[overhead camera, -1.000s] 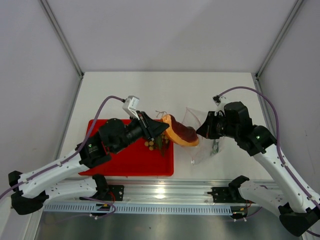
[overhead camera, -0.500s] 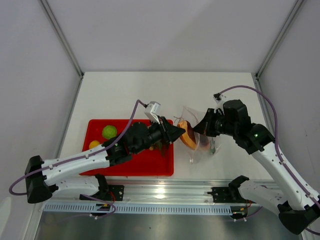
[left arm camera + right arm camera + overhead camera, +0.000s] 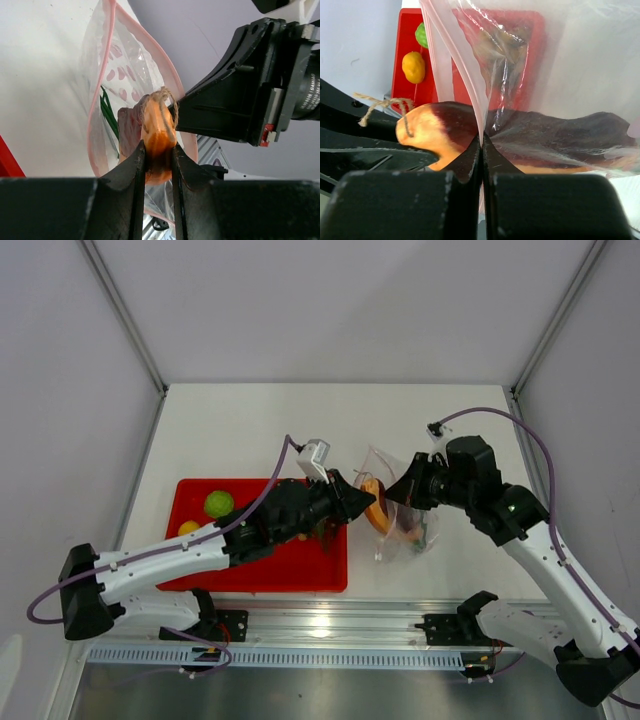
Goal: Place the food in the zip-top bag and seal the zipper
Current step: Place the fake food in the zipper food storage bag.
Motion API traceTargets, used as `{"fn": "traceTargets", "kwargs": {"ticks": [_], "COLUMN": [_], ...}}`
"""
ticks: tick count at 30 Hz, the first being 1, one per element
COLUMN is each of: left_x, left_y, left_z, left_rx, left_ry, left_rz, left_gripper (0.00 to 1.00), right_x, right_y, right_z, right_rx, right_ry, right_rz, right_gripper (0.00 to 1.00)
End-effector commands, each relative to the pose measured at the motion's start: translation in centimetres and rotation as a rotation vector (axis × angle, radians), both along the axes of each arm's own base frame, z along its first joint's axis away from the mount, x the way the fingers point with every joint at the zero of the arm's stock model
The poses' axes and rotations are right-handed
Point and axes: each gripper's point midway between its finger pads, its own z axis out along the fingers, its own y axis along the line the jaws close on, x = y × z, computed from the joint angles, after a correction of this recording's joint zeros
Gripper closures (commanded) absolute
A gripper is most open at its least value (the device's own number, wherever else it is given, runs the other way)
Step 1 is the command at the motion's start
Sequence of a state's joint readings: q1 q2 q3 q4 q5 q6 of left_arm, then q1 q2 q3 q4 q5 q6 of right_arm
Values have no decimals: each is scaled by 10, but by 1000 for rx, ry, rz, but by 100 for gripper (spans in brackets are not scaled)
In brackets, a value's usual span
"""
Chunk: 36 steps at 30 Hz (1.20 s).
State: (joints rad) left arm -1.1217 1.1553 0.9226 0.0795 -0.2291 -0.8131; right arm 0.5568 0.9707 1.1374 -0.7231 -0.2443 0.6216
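We are partway: our left gripper, clamped on the meat, feeds it into the bag near the table's middle, whose lip our right gripper pinches tight. The green ball and yellow ball wait on the tray; sealing remains. The meat sits deeper than before.

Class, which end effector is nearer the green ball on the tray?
Left. From the green ball, the left end effector holds meat just beyond the tray; the right end effector pinches the bag farther on.

The zip-top bag is clear crinkly plastic; twine on meat slab looks rough.
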Motion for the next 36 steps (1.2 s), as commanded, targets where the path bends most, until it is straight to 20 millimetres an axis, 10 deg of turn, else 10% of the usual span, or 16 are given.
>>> {"fn": "traceTargets", "kwargs": {"ticks": [1, 17, 30, 36], "left_x": [2, 18, 42, 52], "left_y": [-12, -34, -18, -28], "left_z": [22, -25, 44, 43], "left_rx": [-41, 147, -111, -154], "left_ry": [15, 188, -110, -191], "left_rz": [-2, -14, 107, 117], "left_gripper": [100, 99, 99, 99], "right_x": [6, 3, 6, 8], "right_y": [4, 5, 5, 5], "right_z": [31, 37, 38, 41], "right_rx": [57, 54, 53, 59], "right_ry": [-75, -94, -93, -96], "right_rz": [-5, 26, 15, 5], "right_gripper": [100, 100, 100, 100]}}
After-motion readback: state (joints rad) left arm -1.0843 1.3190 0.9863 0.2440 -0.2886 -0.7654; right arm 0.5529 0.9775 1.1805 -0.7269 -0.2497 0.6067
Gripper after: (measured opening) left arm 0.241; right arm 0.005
